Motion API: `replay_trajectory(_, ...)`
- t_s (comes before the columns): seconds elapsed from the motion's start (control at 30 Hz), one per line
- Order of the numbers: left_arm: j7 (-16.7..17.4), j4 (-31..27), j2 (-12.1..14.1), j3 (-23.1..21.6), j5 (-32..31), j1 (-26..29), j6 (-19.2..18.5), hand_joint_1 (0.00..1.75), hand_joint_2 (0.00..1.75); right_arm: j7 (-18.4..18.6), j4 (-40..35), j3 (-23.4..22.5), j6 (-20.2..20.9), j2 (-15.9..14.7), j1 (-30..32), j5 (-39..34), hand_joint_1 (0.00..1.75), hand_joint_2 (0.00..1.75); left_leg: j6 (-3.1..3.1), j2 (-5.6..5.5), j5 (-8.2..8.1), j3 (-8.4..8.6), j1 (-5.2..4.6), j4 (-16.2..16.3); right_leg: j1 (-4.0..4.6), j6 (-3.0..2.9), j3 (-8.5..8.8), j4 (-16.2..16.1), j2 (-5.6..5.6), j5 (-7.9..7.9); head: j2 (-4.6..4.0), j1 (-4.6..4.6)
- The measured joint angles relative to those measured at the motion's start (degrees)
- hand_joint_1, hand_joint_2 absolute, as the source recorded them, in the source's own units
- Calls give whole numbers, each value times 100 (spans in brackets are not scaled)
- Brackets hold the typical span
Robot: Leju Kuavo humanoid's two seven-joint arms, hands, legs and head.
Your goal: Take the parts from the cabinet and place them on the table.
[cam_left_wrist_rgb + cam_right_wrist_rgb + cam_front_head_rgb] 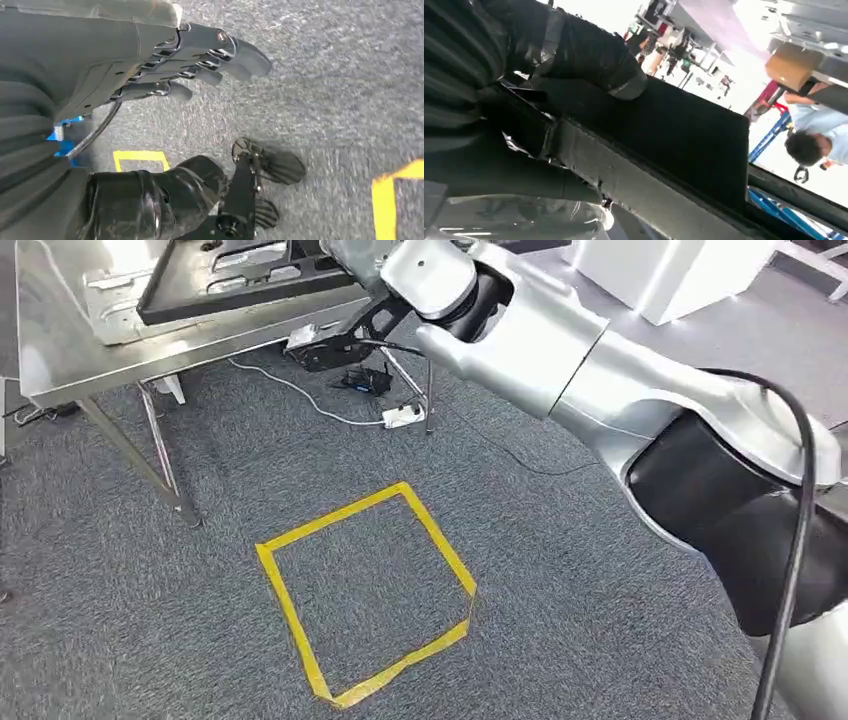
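Upper left of the head view: steel worktop on thin metal legs, carrying a black flat part with cut-outs, laid over a silvery sheet-metal part. Right arm crosses from the lower right toward the worktop's near edge; the right robot hand sits at the black part's near edge. Right wrist view: right robot hand's thick thumb presses on the black panel's flat face, fingers wrapped under its edge, so it grips the black flat part. Person at the right edge of that view, bent forward. Left wrist view: left robot hand hangs over grey carpet, fingers straight and slightly apart, holding nothing. Centre of the head view: yellow tape square on the carpet, white power strip and cables below the worktop
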Motion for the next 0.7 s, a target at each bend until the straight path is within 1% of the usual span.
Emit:
replay_trajectory(0.03, 4, 0, 2, 0, -7, -3, 35, 0, 175, 0, 0, 0, -2, 0, -1, 2, 175, 175, 37, -2, -22, 45, -14, -6, 5, -1, -60, 211, 0, -99, 0, 0)
replay_trajectory(0.07, 7, 0, 0, 0, -11, -15, 59, 0, 175, 2, 0, 0, -2, 0, -10, 4, 175, 175, 89, -6, -51, 63, -19, -6, 9, -6, -270, 611, 4, -262, 0, 5)
replay_trajectory(0.1, 11, 0, 2, 0, -11, -15, 70, 0, 175, 2, 0, 0, -4, 0, -4, 7, 175, 175, 112, -13, -68, 82, -27, -6, 21, -7, -535, 1072, 9, -422, 0, 20)
replay_trajectory(0.13, 9, 0, 2, 0, -9, -15, 74, 0, 175, -2, 2, 0, -2, -2, 14, 9, 175, 175, 134, -16, -90, 101, -44, -6, 24, -10, -805, 1500, 10, -540, 0, 20)
replay_trajectory(0.17, 6, 0, 0, 0, -4, -13, 79, 0, 175, -2, 7, 0, 0, -4, 42, 11, 175, 175, 149, -30, -116, 126, -60, -4, 25, -20, -1021, 1788, 10, -562, 0, 18)
replay_trajectory(0.2, 0, 0, 0, 0, -5, -5, 83, 0, 175, -2, 15, 0, 0, -13, 69, 11, 175, 175, 149, -44, -146, 173, -75, -4, 30, -41, -1089, 1763, 10, -416, 0, 22)
replay_trajectory(0.23, -9, 0, -4, 0, -2, 2, 83, 0, 175, -2, 20, 0, 0, -18, 77, 11, 175, 175, 148, -56, -182, 226, -87, -3, 40, -74, -1010, 1471, 13, -157, 0, 20)
replay_trajectory(0.27, -18, 0, -7, 0, -2, 4, 85, 0, 175, -2, 24, 0, 0, -18, 74, 11, 175, 175, 141, -68, -219, 287, -95, -1, 59, -116, -837, 1018, 19, 154, 0, 22)
replay_trajectory(0.3, -24, 0, -7, 0, -2, 3, 88, 0, 175, -4, 24, 0, -2, -18, 68, 11, 175, 175, 132, -75, -262, 347, -97, -2, 90, -167, -615, 496, 30, 468, 0, 18)
replay_trajectory(0.33, -35, 0, -9, 0, 0, 2, 90, 0, 175, -7, 24, 0, -2, -18, 61, 13, 175, 175, 119, -79, -302, 372, -92, -10, 120, -220, -481, 164, 47, 548, 0, 20)
replay_trajectory(0.37, -46, -2, -13, 0, 6, -25, 90, 0, 175, -7, 24, 0, -7, -15, 33, 15, 175, 175, 89, -81, -320, 362, -121, 18, 136, -237, -394, 57, 52, 504, 0, -26)
replay_trajectory(0.4, -59, 0, -13, 0, 4, -29, 90, 0, 175, -18, 26, 0, -7, -9, 17, 15, 175, 175, 64, -89, -314, 340, -91, 3, 143, -238, -375, 22, 47, 455, 0, -15)
replay_trajectory(0.47, -59, 0, -15, 0, 24, -19, 96, 0, 175, -15, 29, 0, -7, -9, 23, 15, 175, 175, 7, -86, -324, 365, -74, -39, 172, -271, -370, -22, 49, 438, 0, -13)
replay_trajectory(0.5, -57, 0, -15, 0, 33, -11, 101, 0, 175, -15, 29, 0, -9, -7, 28, 15, 175, 175, -24, -78, -371, 343, -99, -32, 98, -285, -283, -118, 39, 459, 0, -18)
replay_trajectory(0.53, -57, -2, -20, -2, 33, -1, 98, 0, 175, -15, 31, 0, -11, 7, 27, 15, 175, 175, -50, -57, -411, 328, -89, 87, 104, -293, -217, -171, 38, 456, 0, -15)
replay_trajectory(0.57, -61, -2, -20, -2, 33, -12, 101, 0, 175, -4, 37, 0, -9, 0, 14, 20, 175, 175, -82, -42, -550, 179, -81, 393, 91, -326, -181, -181, 14, 435, 0, -31)
replay_trajectory(0.6, -59, -2, -17, -2, 30, -11, 107, 0, 175, -4, 39, 0, -9, 0, 9, 28, 175, 175, -117, -39, -715, -79, -60, 863, 90, -346, -148, -180, 9, 409, 0, -26)
replay_trajectory(0.63, -55, 0, -15, -2, 30, -4, 116, 0, 175, -9, 39, 0, -4, 4, 21, 28, 175, 175, -143, -38, -853, -356, -37, 1323, 89, -349, -113, -179, 9, 375, 0, -26)
replay_trajectory(0.67, -48, -2, -17, -2, 30, -1, 116, 0, 175, -13, 39, 0, -4, 6, 37, 30, 175, 175, -167, -36, -889, -581, -17, 1638, 83, -345, -81, -174, 12, 342, 0, -26)
replay_trajectory(0.7, -44, 0, -18, -2, 30, 5, 116, 0, 175, -15, 39, 0, -2, 6, 49, 31, 175, 175, -191, -35, -776, -694, 8, 1688, 77, -331, -44, -167, 16, 303, 0, -26)
